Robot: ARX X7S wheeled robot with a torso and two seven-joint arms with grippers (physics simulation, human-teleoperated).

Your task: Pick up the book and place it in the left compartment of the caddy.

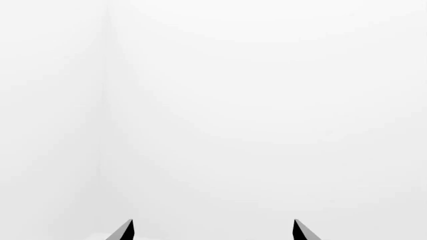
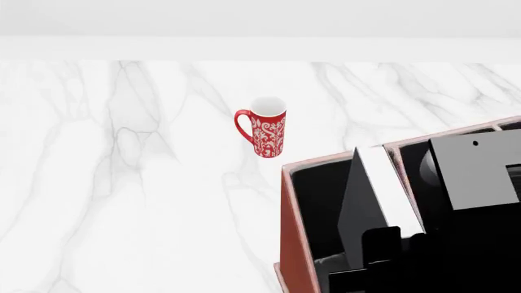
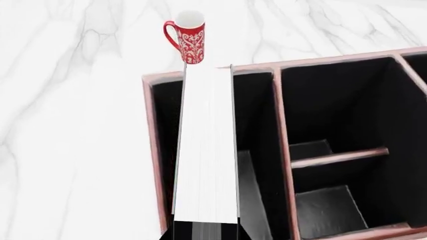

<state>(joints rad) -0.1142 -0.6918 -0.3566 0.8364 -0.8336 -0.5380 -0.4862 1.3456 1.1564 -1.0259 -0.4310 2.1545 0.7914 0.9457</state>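
My right gripper [image 3: 205, 232] is shut on the black book, whose white page edges [image 3: 205, 150] face up. The book runs lengthwise along the left compartment [image 3: 257, 115] of the reddish-brown caddy [image 3: 280, 100], between its walls; its far end reaches the caddy's far rim. How deep it sits I cannot tell. In the head view the book [image 2: 362, 201] leans in the caddy [image 2: 291, 232], with my right gripper [image 2: 391, 256] at its near end. My left gripper [image 1: 212, 230] is open and empty, facing a white wall, and does not show in the head view.
A red patterned mug [image 2: 265, 128] stands on the white marble table [image 2: 122, 183] just beyond the caddy's far left corner; it also shows in the right wrist view [image 3: 190, 37]. The caddy's two smaller sections [image 3: 340, 150] lie to the right of the book.
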